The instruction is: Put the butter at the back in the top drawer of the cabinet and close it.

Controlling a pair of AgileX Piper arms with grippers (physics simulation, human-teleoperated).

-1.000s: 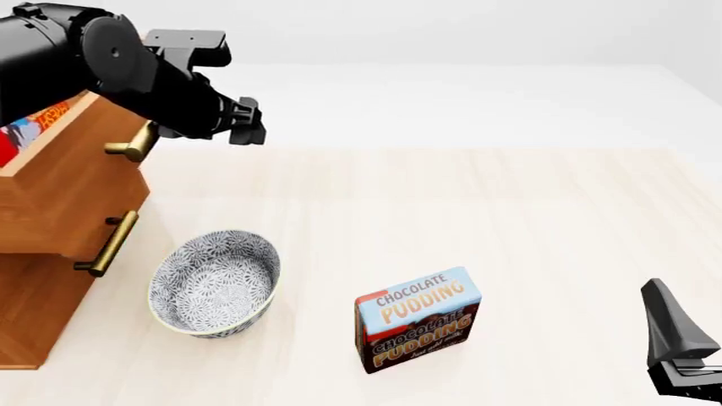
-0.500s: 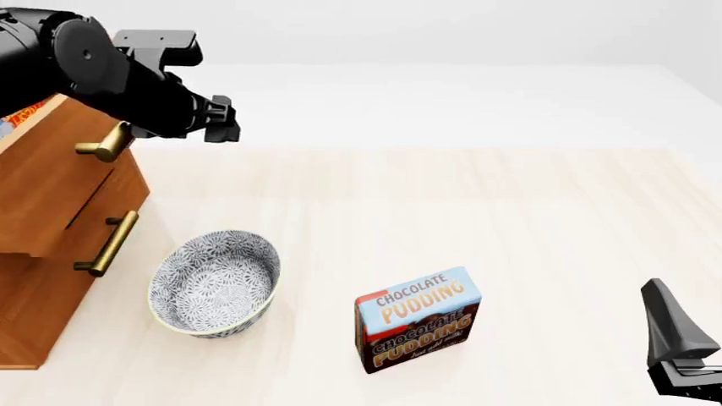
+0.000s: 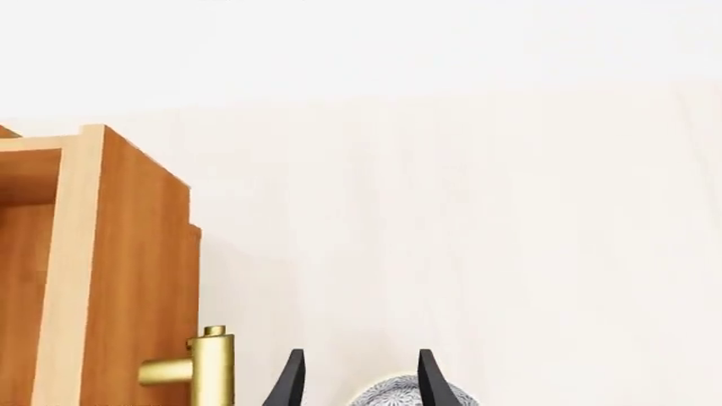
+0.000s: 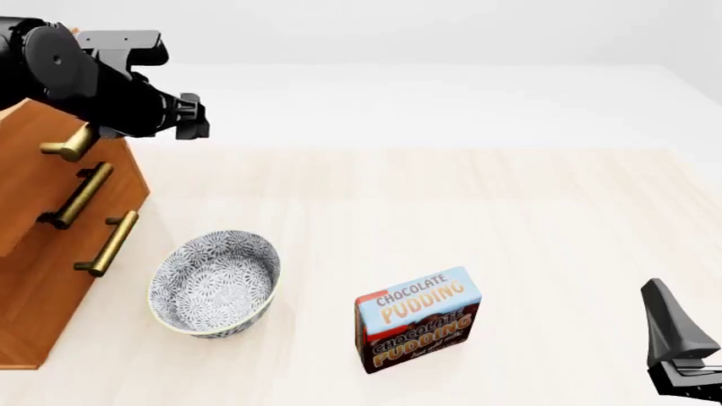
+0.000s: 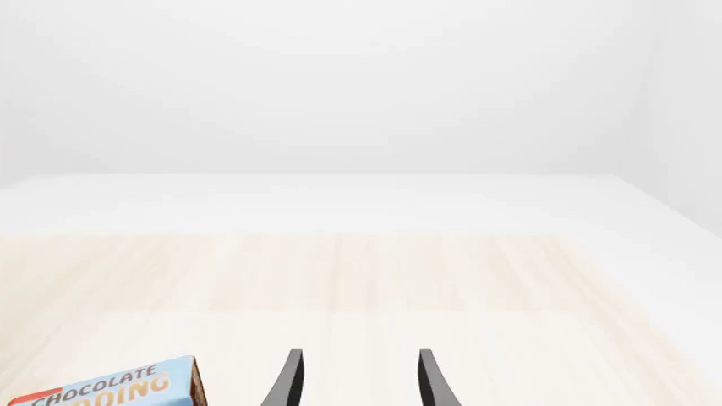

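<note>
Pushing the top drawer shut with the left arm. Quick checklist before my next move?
1. Top drawer shut: not ok, inner wood shows behind its front.
2. Butter inside: cannot tell, hidden.
3. Left claw empty: ok, open, beside the handle.
4. Right claw out of the way: ok, open, near the pudding box.
5. Bowl clear of the drawer: ok.

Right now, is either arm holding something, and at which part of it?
Nothing is held. The left gripper is open beside the drawer handle, not around it. The right gripper is open over the bare table.
</note>
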